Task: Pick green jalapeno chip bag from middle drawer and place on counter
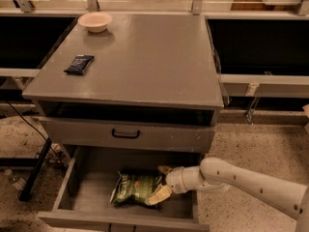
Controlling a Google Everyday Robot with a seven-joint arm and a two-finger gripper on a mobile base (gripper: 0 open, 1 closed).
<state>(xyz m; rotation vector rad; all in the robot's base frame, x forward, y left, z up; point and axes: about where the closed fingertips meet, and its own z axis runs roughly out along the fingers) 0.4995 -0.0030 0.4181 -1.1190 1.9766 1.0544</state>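
The green jalapeno chip bag (131, 189) lies flat on the floor of the pulled-out middle drawer (87, 180), near its centre. My gripper (160, 182) reaches in from the right at the end of a white arm. It is open, with one pale finger (164, 169) behind the bag's right end and the other (157, 195) in front of it. The bag still rests on the drawer floor. The counter (145, 57) is the grey cabinet top above.
A cream bowl (95, 21) stands at the counter's back left and a dark navy packet (78, 64) lies near its left edge. A shut drawer front with a black loop handle (126, 134) overhangs the open drawer. A black stand leg (34, 170) stands on the floor at left.
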